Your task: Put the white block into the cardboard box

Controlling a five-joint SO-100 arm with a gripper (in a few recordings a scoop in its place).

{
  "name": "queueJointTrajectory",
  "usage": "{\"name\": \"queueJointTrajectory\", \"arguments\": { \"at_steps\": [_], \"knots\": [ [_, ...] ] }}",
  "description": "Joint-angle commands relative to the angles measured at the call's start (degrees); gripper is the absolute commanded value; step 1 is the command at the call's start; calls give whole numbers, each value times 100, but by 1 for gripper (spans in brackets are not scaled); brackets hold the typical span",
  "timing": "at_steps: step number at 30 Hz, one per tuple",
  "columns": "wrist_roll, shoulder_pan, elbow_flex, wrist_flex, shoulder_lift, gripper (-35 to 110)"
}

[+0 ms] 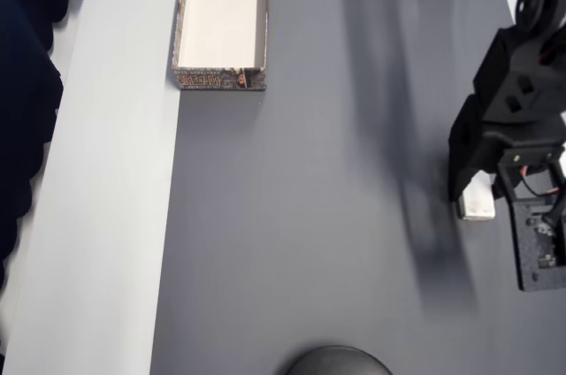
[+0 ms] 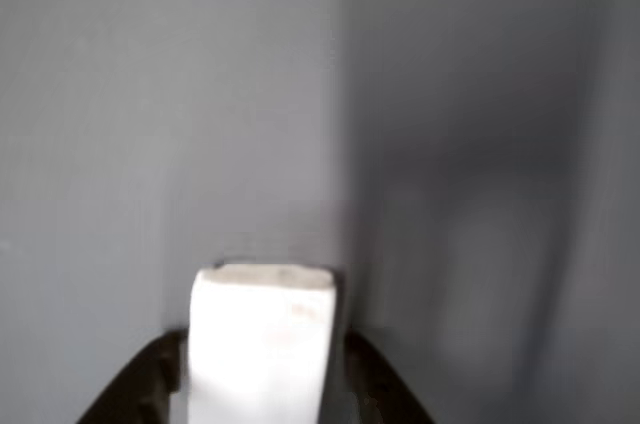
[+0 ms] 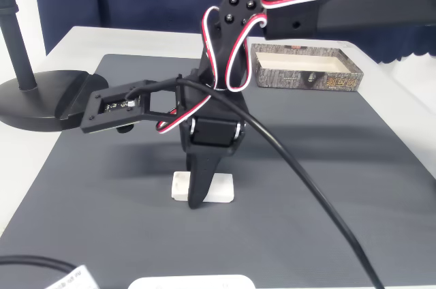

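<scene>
Lying flat on the matte grey mat (image 1: 309, 216): smooth white block (image 2: 260, 344), rounded corners, between the black gripper (image 3: 197, 197) jaws, seemingly closing on it; speckled cardboard box (image 1: 221, 79) sitting well apart, beside pale table (image 1: 115, 216)
</scene>
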Motion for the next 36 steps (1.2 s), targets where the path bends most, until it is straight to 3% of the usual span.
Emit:
{"name": "queueJointTrajectory", "arguments": {
  "at_steps": [1, 20, 27, 36],
  "knots": [
    [35, -97, -299, 141, 62, 23],
    [255, -141, -290, 158, -18, 11],
    [246, -211, -281, 255, -26, -2],
    [-62, -185, -202, 378, 272, -2]
  ]
}}
